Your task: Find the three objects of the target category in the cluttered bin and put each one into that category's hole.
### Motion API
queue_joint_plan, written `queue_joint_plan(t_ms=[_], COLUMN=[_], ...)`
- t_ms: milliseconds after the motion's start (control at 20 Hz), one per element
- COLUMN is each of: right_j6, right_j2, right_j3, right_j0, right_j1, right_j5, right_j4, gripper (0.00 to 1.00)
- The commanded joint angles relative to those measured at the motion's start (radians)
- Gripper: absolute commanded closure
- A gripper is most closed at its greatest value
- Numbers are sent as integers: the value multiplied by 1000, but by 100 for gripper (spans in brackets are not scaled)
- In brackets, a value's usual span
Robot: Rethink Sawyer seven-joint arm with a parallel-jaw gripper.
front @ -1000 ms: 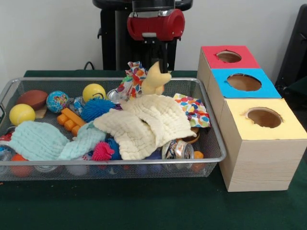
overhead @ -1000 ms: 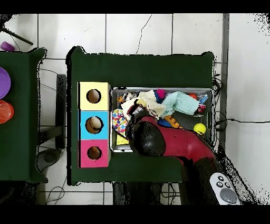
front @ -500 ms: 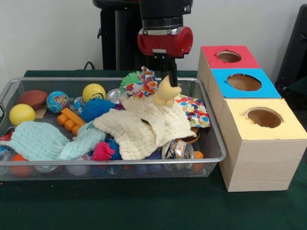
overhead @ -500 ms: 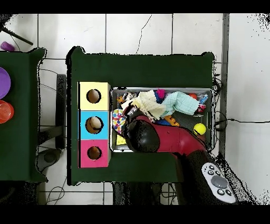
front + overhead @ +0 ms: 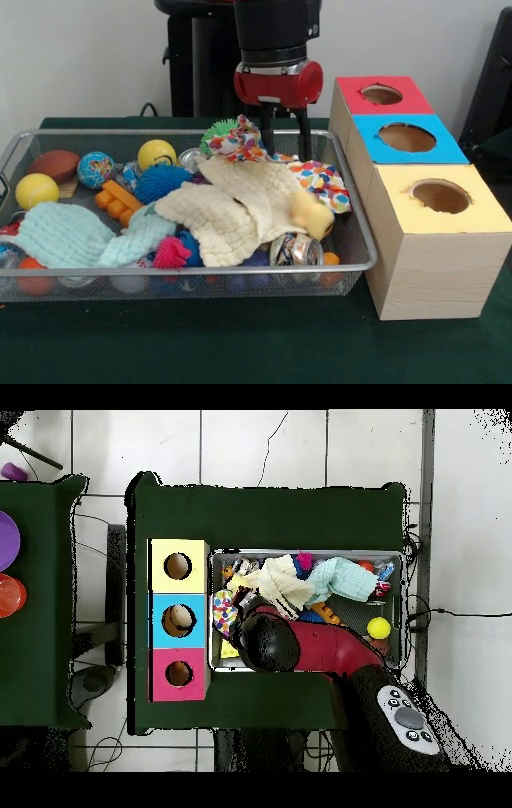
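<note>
while fingers (image 5: 285,134) gape empty, yellow toy (image 5: 240,204) nears bin rim (image 5: 352,210).

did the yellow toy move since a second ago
Yes. The yellow toy was lifted by the gripper; now it lies dropped in the bin, flopped toward the yellow box. The gripper is open.

table (image 5: 240,344): dark green cloth | on it: wire mesh bin (image 5: 362,240), three-hole wooden box (image 5: 436,272) just beside it
</note>
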Motion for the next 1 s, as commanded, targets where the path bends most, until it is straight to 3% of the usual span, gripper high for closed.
queue_joint_plan(t_ms=[50,600,1000], right_j6=[19,47,234], right_j2=[10,11,-127], right_j3=[-75,-62,-93], right_j0=[-13,-6,234], right_j1=[40,61,70], right_j5=[11,-30,-70], right_j4=[-17,-10,132], gripper=[0,0,0])
